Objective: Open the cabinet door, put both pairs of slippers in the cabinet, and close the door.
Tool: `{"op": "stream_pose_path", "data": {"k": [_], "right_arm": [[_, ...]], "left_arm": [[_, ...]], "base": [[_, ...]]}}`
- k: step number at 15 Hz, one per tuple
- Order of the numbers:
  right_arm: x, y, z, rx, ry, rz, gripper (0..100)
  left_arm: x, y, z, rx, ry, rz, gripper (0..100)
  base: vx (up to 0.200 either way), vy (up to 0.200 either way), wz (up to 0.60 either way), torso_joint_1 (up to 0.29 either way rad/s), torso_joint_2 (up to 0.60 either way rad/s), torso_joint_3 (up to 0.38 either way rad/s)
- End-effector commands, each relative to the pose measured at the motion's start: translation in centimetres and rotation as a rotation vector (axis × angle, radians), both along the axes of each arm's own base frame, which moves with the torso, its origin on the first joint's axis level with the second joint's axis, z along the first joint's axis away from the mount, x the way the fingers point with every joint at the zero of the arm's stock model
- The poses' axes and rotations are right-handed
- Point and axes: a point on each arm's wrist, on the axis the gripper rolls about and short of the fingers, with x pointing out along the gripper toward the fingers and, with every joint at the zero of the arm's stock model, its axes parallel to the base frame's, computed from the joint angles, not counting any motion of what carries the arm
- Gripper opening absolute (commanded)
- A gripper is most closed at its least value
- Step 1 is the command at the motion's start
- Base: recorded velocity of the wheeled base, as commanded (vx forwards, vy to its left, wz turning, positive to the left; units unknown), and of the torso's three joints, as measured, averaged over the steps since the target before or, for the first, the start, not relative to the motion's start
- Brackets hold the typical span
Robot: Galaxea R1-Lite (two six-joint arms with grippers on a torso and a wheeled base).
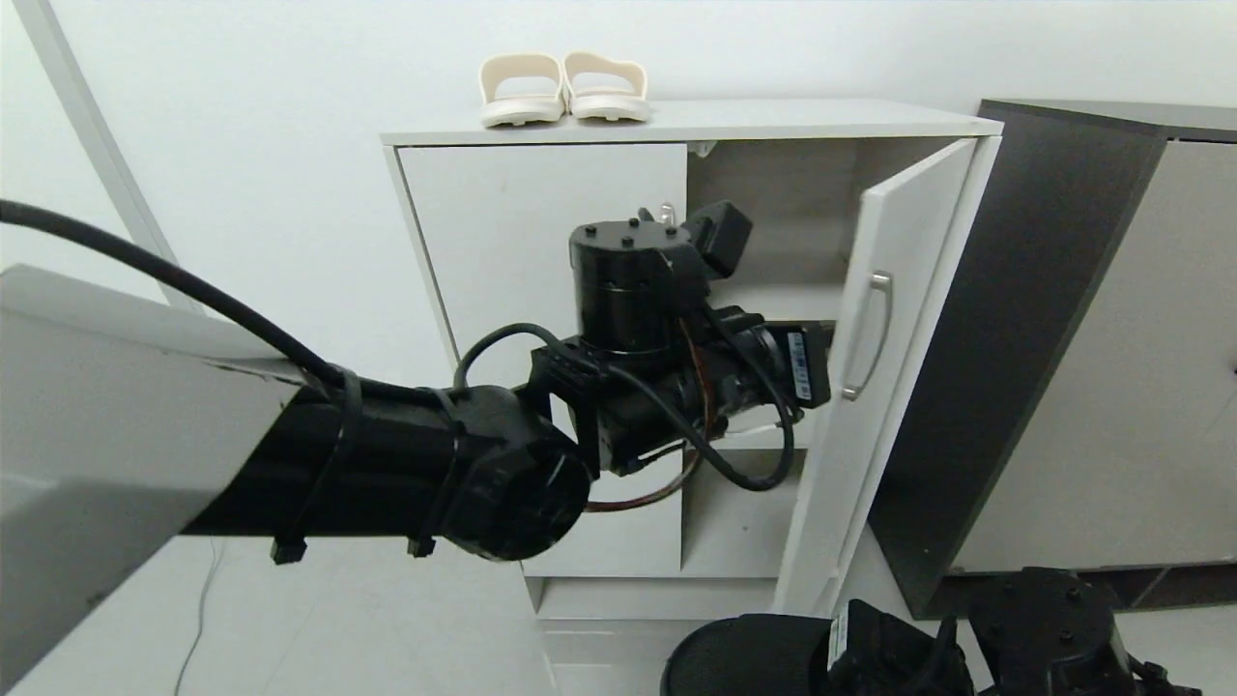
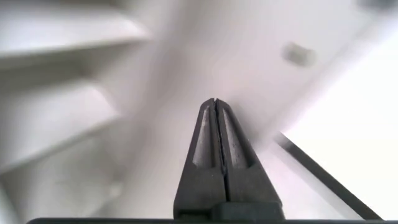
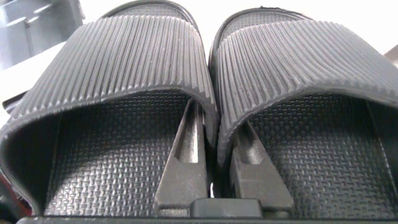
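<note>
A cream pair of slippers (image 1: 565,89) lies on top of the white cabinet (image 1: 821,118). The cabinet's right door (image 1: 904,387) stands partly open, its left door (image 1: 541,251) is closed. My left arm's wrist (image 1: 676,338) is in front of the opening, beside the open door's inner face. In the left wrist view my left gripper (image 2: 215,102) is shut with nothing in it, with white shelves (image 2: 56,93) off to the left. My right gripper (image 3: 214,124) is shut on the black pair of slippers (image 3: 143,68), one finger inside each, pinching their adjoining walls. That pair (image 1: 739,652) shows low in front of the cabinet.
A dark grey cabinet (image 1: 1063,338) stands close on the right, just behind the open door's swing. The door carries a metal handle (image 1: 870,333). Inside are a shelf (image 1: 783,302) and lower compartments (image 1: 739,522). Pale floor lies to the left.
</note>
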Motion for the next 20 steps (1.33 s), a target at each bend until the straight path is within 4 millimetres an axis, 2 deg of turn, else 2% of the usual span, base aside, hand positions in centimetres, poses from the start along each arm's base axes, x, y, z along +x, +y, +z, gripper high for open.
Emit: {"op": "stream_pose_path", "data": {"k": [1,5,7,9,12,13,14,15,16,17,19,20], "right_arm": [[-0.1,0.0,0.0,0.000,0.000,0.001,0],[-0.1,0.0,0.0,0.001,-0.001,0.001,0],[0.2,0.1,0.1,0.007,-0.005,-0.007,0],[3.1,0.7,0.4,0.022,-0.021,-0.151,0],[7.8,2.7,0.6,0.064,-0.030,-0.526,0],[8.2,2.9,0.5,0.066,-0.033,-0.547,0],[10.8,4.1,0.0,0.059,-0.085,-0.718,0],[12.0,4.6,-0.5,0.056,-0.106,-0.809,0],[12.6,4.8,-0.7,0.053,-0.118,-0.847,0],[13.7,4.9,-1.3,0.036,-0.149,-0.931,0],[14.2,5.1,-1.5,0.024,-0.170,-0.979,0],[14.4,5.1,-1.4,0.022,-0.189,-1.011,0]], "left_arm": [[-1.0,-1.0,-0.1,-0.001,-0.001,-0.035,0],[0.2,0.4,0.1,-0.004,-0.002,0.011,0],[0.6,2.4,1.0,-0.013,-0.010,0.054,0],[0.1,5.3,2.3,-0.016,-0.023,0.102,0],[-2.4,10.9,4.7,-0.023,-0.057,0.185,0],[-2.7,11.4,4.8,-0.018,-0.058,0.195,0],[-5.3,14.8,4.9,0.046,-0.065,0.297,0],[-6.9,16.3,4.3,0.103,-0.076,0.363,0],[-7.8,17.2,4.0,0.126,-0.090,0.403,0],[-10.2,19.5,2.8,0.193,-0.123,0.498,0],[-12.9,21.9,0.9,0.256,-0.137,0.588,0],[-14.8,23.7,-0.8,0.279,-0.122,0.657,0]], "base": [[-0.200,0.000,0.00,-0.002,0.00,0.002],[0.000,0.000,0.00,0.000,0.00,0.000],[0.000,0.000,0.00,0.000,0.00,0.000],[0.000,0.000,0.00,0.000,0.00,0.000],[0.000,0.000,0.00,0.000,0.00,0.000],[0.000,0.000,0.00,0.000,0.00,0.000],[0.000,0.000,0.00,0.000,0.00,0.000],[0.000,0.000,0.00,0.000,0.00,0.000],[0.000,0.000,0.00,0.000,0.00,0.000],[0.000,0.000,0.00,0.000,0.00,0.000],[0.000,0.000,0.00,0.000,0.00,0.000],[0.000,0.000,0.00,0.000,0.00,0.000]]}}
